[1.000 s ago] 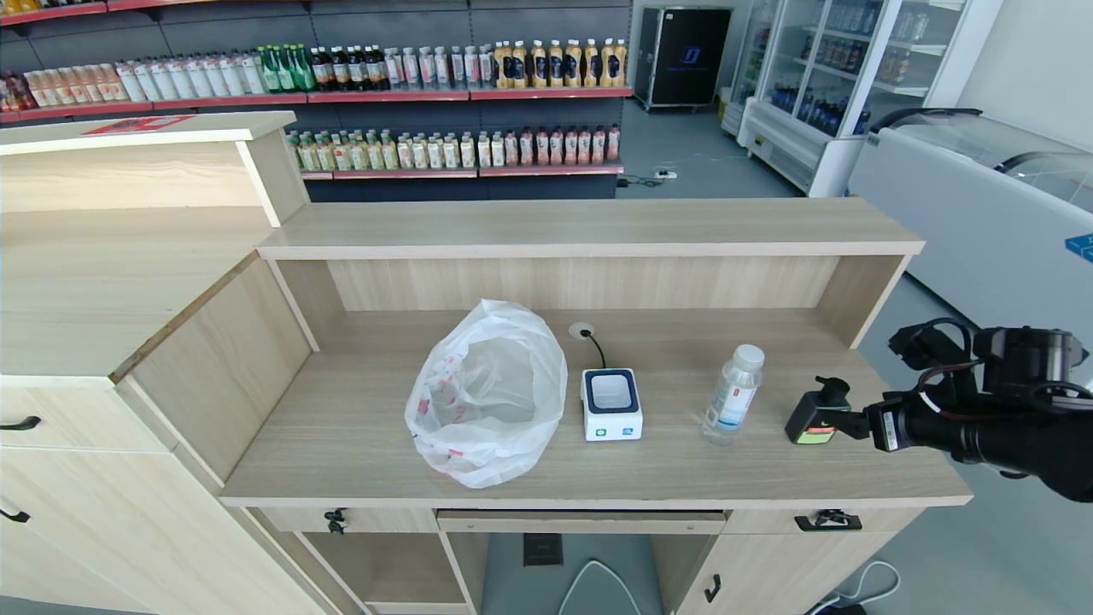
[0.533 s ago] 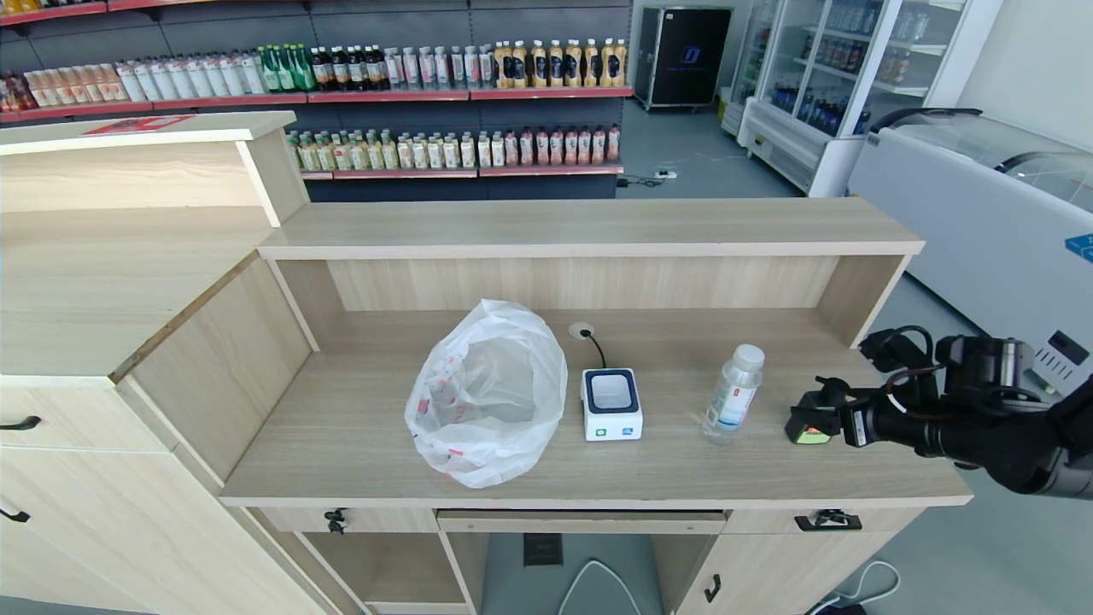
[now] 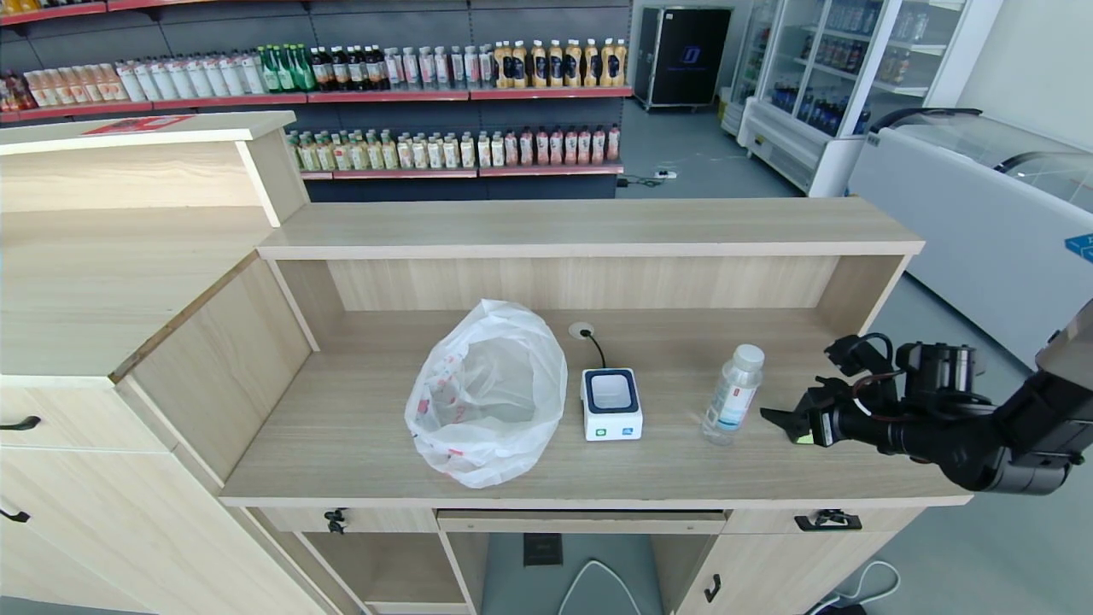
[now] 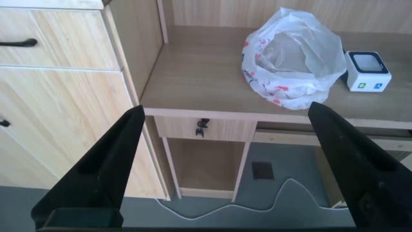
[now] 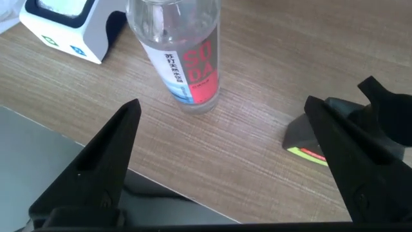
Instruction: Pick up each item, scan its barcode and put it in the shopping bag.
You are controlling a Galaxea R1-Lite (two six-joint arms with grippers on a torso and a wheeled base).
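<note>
Two grippers are in my views, and both have nothing in them. Far on the left, my left gripper [image 4: 225,109] hangs high in front of the counter [image 3: 359,427], well above its top, with its jaws spread wide apart. Next, on the counter top, sits the shopping bag [image 3: 487,393]. It is thin white plastic with some red print, and its mouth gapes open toward me. I see nothing inside it. Just to the right of the bag is the scanner [image 3: 611,403], a little white box with a dark rim around its window. It is near the bag, but I cannot tell if they touch. A black cable [image 3: 595,348] runs from the back of the scanner to a round hole in the counter. Further right, apart from the scanner, stands the bottle [image 3: 733,395]. It is clear, upright, has a white cap and a label in white, blue and red. Just to the right of the bottle is my right gripper [image 3: 790,418], low over the counter top and pointing at the bottle. Its jaws are wide open, and the bottle stands in front of its tips, not between them and not touching them.
</note>
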